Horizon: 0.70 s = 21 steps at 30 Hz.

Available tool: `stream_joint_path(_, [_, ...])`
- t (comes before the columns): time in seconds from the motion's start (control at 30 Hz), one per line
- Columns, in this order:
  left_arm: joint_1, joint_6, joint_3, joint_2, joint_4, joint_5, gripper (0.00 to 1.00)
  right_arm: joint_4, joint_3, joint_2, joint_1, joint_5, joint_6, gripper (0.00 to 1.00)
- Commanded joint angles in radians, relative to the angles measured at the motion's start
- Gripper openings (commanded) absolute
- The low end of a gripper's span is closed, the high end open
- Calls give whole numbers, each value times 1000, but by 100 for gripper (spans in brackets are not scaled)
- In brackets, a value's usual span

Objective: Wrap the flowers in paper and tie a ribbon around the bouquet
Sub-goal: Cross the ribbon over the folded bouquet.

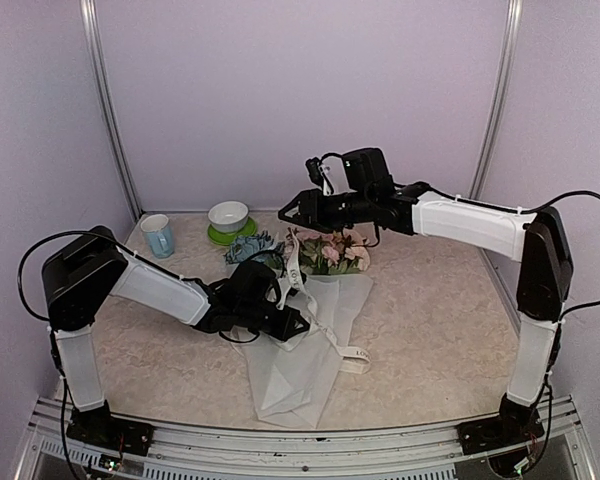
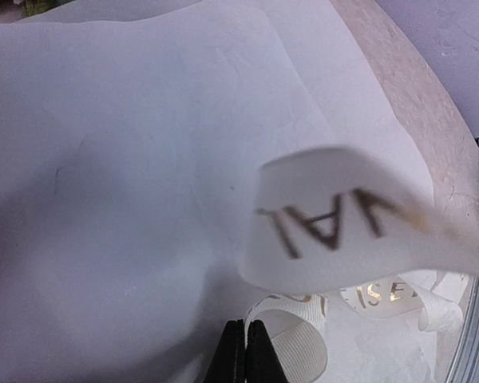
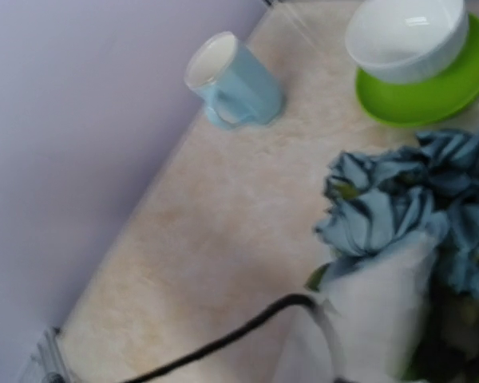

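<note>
Pinching shut over paper (image 2: 128,159), L tool (image 2: 245,339) prob grips ribbon (image 2: 335,223)

**Ribbon blurred, edges cropped**

In the left wrist view, a loop of the cream-white lettered fabric ribbon (image 2: 343,215) hung blurred at the lens. Only the pressed-together tips of the left gripper (image 2: 245,355) cleared the bottom edge. The right wrist view cut the white bowl (image 3: 407,40) at the top, and the lime-green plate (image 3: 431,100) and blue-teal fabric blooms (image 3: 383,215) at the right. Overhead, the right gripper (image 1: 286,210) showed too small to judge its jaws.
</note>
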Motion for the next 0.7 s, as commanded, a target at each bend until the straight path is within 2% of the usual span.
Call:
stream_joint_path(0.0, [-8, -12, -15, -36, 11, -23, 0, -246, 124, 55, 6, 17, -75, 62])
stream_joint_path(0.07, [-8, -15, -16, -37, 10, -27, 0, -282, 85, 18, 2, 62, -92, 66])
stream_joint_path(0.2, [-9, -18, -18, -39, 14, -24, 0, -256, -79, -89, -23, 70, -79, 67])
stream_joint_path(0.27, [-9, -17, -14, -38, 15, -21, 0, -219, -167, -128, -28, 54, -76, 62])
stream_joint_path(0.4, [-9, -15, 8, -34, -1, -17, 0, -190, -284, -143, -27, -15, -73, 43])
stream_joint_path(0.47, [-9, -11, 11, -34, -5, -25, 0, -151, -349, -148, -21, -57, -69, 38])
stream_joint_path(0.67, [-9, -15, 9, -31, -6, -24, 0, -158, -418, -111, 23, -65, -72, 40])
